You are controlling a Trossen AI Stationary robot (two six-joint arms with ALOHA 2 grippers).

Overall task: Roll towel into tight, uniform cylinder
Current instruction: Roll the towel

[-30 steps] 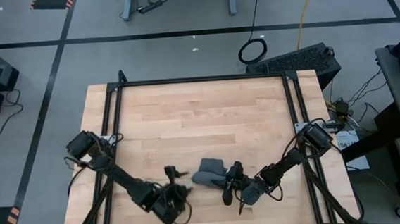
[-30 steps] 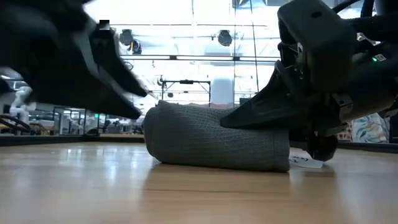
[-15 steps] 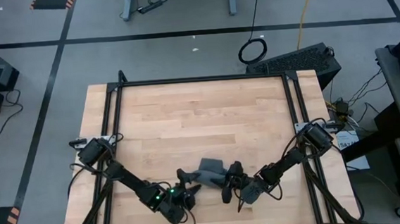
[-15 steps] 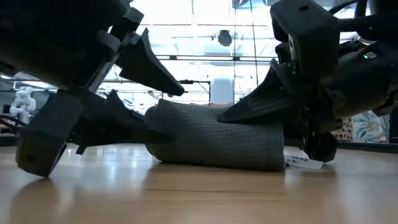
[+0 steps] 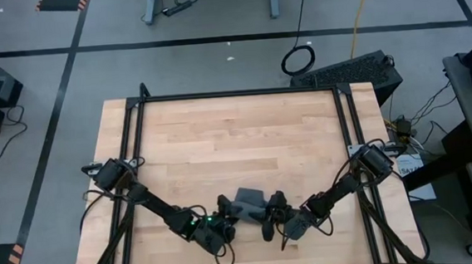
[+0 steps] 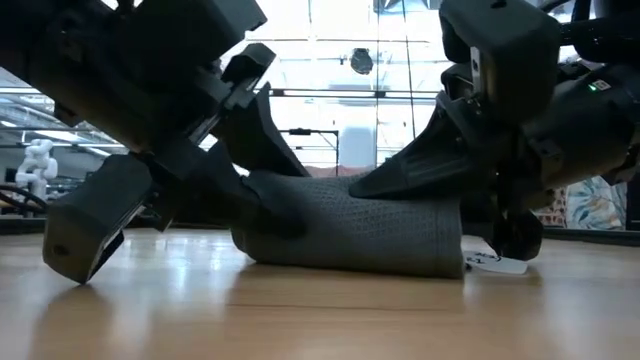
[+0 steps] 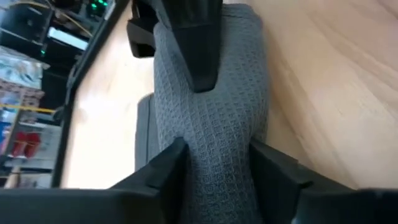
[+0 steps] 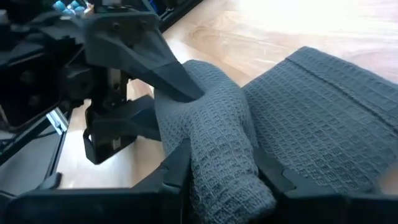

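The towel [image 5: 249, 203] lies near the middle of the worktop's [image 5: 237, 140] front edge, only partly wound into a short, thick roll, with a flat part still behind it. Each end of the roll sits between the fingers of one tool. The left tool [image 5: 223, 213] straddles one end, with a finger on either side of the cloth and pressing into it, as the left wrist view shows. The right tool [image 5: 271, 213] does the same at the other end, one finger lying over the top of the roll in the low view.

Only part of the rolling looks done. The roll [image 6: 350, 225] is not yet uniform, though: it is fatter at one end, sags toward the middle, and in the right wrist view a flatter layer [image 8: 329, 118] sits beside the rounded part. The white tag [image 6: 490, 262] pokes out onto the wood at the right tool's end.

What seems left is rolling up the flat part, then tightening and evening the cylinder so it holds its shape once both tools let go.
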